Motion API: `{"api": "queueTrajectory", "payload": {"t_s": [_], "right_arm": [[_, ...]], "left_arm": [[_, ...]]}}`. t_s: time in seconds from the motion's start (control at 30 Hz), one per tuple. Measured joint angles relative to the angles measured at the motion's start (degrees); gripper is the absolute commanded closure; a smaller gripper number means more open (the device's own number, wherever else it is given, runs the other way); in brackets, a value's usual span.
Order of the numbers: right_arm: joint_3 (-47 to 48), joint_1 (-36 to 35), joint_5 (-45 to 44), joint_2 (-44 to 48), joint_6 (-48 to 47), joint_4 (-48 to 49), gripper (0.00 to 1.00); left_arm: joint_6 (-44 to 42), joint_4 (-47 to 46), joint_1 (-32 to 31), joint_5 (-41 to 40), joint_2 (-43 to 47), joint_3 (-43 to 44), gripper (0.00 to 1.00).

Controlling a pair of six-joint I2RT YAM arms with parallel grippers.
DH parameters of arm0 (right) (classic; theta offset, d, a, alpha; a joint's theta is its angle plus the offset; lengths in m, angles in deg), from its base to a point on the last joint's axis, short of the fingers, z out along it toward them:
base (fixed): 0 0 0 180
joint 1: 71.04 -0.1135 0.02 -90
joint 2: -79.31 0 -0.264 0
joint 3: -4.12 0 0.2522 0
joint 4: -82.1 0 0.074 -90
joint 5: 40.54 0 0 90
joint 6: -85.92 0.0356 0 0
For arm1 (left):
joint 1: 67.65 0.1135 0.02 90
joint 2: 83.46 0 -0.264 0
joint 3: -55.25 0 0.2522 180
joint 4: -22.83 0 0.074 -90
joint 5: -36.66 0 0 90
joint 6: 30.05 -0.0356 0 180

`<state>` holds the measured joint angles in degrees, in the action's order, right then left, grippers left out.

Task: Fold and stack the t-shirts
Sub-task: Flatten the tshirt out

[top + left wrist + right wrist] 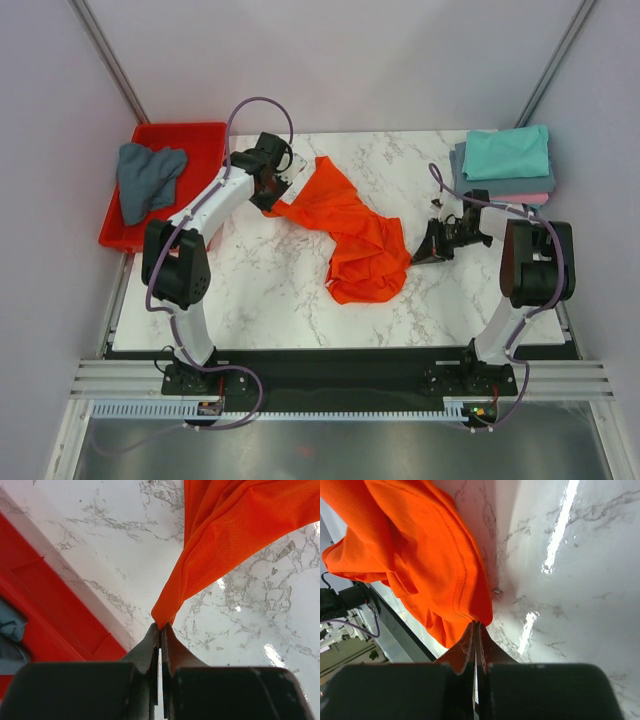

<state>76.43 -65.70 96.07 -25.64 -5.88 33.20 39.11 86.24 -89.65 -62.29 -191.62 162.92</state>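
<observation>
Orange-red t-shirt (355, 235) in closed left pincer (161, 626) and closed right pincer (476, 624)

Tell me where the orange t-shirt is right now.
In the top view the orange t-shirt sits mid-table, strung between the left pincer, pinching its corner beside the red tray, and the right pincer gripping its right edge.

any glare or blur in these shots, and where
Right wrist: long white glare streak down the marble table, orange shirt weave sharp. Left wrist: smaller glare patches on the marble at right. Top external: even light, soft shadows, no blur.
</observation>
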Motion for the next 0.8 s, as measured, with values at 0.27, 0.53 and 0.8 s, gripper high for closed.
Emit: {"api": "queueTrajectory", "payload": {"t_s": [0.27,0.53,0.8], "right_arm": [[3.1,0.83,-0.66,5.2,0.37,-2.34,0.65],[-0.48,0.81,-0.02,1.99,0.11,-6.47,0.56],[-0.46,0.83,0.13,-1.07,0.11,-6.86,0.56]], "left_arm": [[0.02,-0.02,-0.22,0.04,0.0,0.0,0.98],[0.0,-0.02,-0.59,0.04,0.0,0.0,0.98],[0.02,-0.02,-0.63,0.04,0.0,0.0,0.98]]}}
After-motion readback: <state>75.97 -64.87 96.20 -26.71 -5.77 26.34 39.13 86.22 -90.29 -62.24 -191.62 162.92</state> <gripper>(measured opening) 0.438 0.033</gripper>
